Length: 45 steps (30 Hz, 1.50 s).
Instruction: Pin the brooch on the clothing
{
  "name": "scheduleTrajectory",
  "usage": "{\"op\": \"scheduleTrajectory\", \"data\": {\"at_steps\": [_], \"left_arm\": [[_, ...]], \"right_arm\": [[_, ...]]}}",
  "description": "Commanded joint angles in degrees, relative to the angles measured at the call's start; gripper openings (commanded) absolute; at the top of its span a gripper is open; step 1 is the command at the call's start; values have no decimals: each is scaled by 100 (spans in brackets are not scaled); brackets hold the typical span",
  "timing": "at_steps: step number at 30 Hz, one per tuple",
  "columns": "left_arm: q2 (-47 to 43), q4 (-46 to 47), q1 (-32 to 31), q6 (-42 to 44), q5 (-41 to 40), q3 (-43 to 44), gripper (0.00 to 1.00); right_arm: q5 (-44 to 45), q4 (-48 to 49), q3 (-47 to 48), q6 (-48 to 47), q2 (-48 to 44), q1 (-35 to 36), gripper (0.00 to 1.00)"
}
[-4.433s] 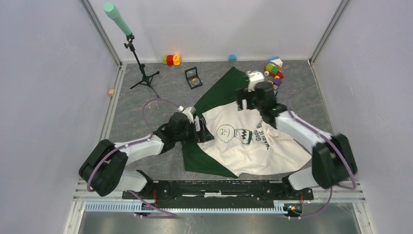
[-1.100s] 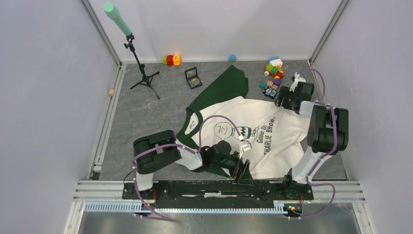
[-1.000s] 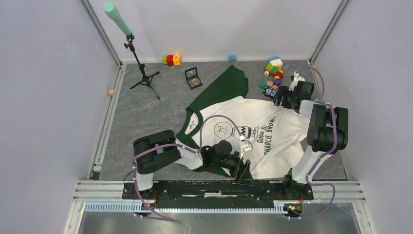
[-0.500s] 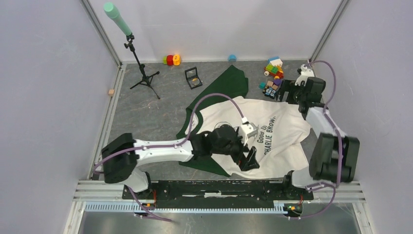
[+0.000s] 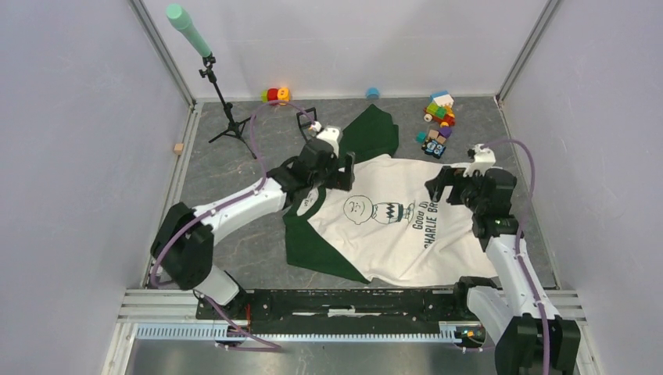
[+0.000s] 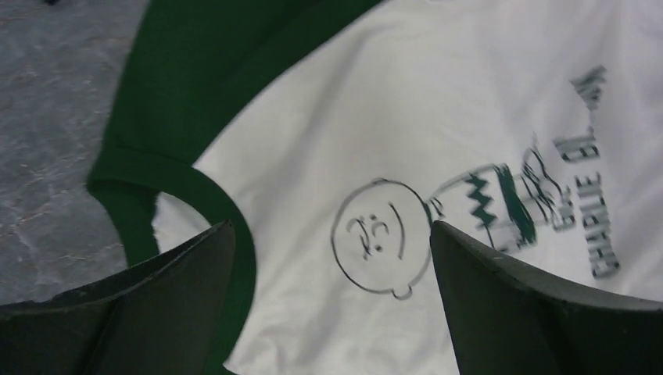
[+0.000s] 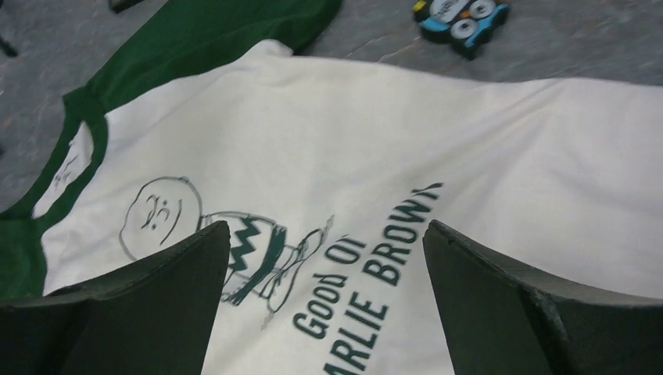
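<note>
The clothing is a cream T-shirt with dark green sleeves, lying flat and print side up on the grey table. My left gripper hovers open over its collar and shoulder. In the left wrist view the left gripper frames the cartoon face on the clothing, with nothing between the fingers. My right gripper is open above the lettering. The right gripper has only the cloth below it. The brooch is not in view.
A tripod with a green-tipped pole stands at the far left. Coloured blocks and a blue owl toy lie beyond the shirt's right shoulder. Red and yellow toys sit by the back wall.
My left arm has swung from the shirt's near hem up to the collar. The right arm has pulled back from the blocks to over the lettering. The right jaws have stayed open.
</note>
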Motion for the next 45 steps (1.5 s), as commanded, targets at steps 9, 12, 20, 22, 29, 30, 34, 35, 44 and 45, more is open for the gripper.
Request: {"op": "scheduleTrajectory", "data": {"at_steps": [9, 12, 20, 22, 29, 30, 34, 35, 44, 45], "left_arm": [[2519, -638, 1489, -712, -1065, 2825, 100], [3126, -762, 1669, -716, -1096, 3475, 97], [4600, -1410, 1970, -163, -895, 5482, 87], [4831, -1545, 2020, -104, -917, 5763, 87], [5399, -1688, 2061, 265, -982, 6419, 83], [5454, -1700, 2056, 283, -1016, 6455, 82], [5636, -1825, 2057, 303, -1132, 6563, 79], [5654, -1841, 2056, 283, -1186, 6559, 79], [5725, -1867, 2058, 314, -1253, 6552, 76], [5752, -1872, 2061, 331, -1253, 6582, 75]], "right_arm": [[417, 171, -1399, 660, -923, 1527, 95], [425, 92, -1557, 723, -1099, 1652, 95], [597, -526, -1114, 342, -1199, 1705, 93], [576, -612, -1008, 259, -1152, 1713, 92], [489, -673, -979, 154, -1014, 1714, 90], [470, -661, -990, 150, -991, 1714, 90], [486, -635, -996, 119, -920, 1721, 90], [486, -635, -977, 104, -892, 1716, 90], [451, -634, -948, 77, -821, 1723, 89], [444, -634, -964, 80, -824, 1723, 89]]}}
